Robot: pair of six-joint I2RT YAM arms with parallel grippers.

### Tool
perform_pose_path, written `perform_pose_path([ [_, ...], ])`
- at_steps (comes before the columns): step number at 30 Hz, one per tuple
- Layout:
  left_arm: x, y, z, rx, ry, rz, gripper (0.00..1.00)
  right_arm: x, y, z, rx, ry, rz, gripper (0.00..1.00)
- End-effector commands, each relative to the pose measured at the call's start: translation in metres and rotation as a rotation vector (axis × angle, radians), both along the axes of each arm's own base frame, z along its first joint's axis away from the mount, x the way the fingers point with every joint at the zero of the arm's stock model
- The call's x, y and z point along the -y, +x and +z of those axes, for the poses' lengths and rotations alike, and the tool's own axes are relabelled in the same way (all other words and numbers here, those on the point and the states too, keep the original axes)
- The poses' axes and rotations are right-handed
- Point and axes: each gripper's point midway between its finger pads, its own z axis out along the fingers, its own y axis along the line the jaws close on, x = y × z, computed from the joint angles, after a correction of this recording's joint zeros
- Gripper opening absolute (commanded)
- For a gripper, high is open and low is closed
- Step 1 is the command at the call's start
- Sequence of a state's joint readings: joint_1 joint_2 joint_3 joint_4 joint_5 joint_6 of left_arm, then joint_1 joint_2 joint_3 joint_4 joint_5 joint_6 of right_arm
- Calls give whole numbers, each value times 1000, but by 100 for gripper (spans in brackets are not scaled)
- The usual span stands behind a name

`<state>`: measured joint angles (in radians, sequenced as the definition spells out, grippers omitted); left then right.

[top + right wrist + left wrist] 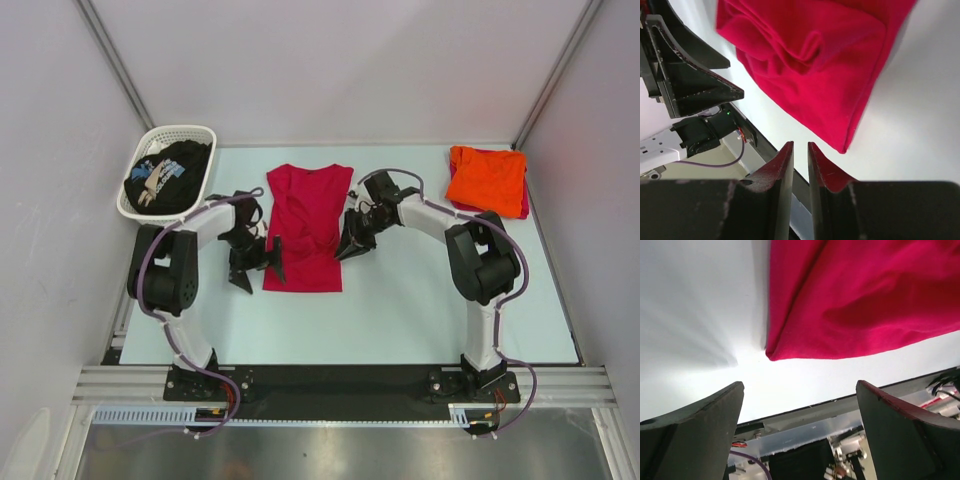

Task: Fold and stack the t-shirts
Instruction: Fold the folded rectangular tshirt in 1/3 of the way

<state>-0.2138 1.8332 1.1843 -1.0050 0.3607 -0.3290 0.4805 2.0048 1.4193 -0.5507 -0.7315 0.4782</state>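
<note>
Honestly, with the left gripper (pixel 258 268) gaping empty at eight o'clock of the red t-shirt (pixel 305 235) and the right gripper (pixel 352 243) nearly pinched together on nothing at its three, I reckon a grab catching only the top layer could drag the tucked sides open. It lies mid-table, a long rumpled strip; beyond, the orange t-shirt (pixel 487 178) sits folded at two o'clock.

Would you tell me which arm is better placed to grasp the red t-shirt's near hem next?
Probably left: the left gripper stands open with a corner of the red t-shirt just ahead. The right gripper is farther from the hem, and its jaws are almost shut.
</note>
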Motion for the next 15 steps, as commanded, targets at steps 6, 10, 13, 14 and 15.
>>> perform_pose_path([
  [6, 8, 92, 70, 375, -1, -44, 100, -26, 5, 15, 13, 49, 43, 23],
  [10, 5, 114, 63, 410, 64, -165, 91, -32, 4, 15, 10, 52, 49, 23],
  [13, 2, 124, 55, 420, 162, -290, 81, -34, 5, 15, 9, 53, 47, 23],
  [14, 10, 123, 54, 410, 119, -285, 79, -34, 5, 16, 9, 54, 46, 23],
  [15, 11, 123, 53, 409, 126, -298, 78, -34, 6, 17, 12, 53, 47, 23],
])
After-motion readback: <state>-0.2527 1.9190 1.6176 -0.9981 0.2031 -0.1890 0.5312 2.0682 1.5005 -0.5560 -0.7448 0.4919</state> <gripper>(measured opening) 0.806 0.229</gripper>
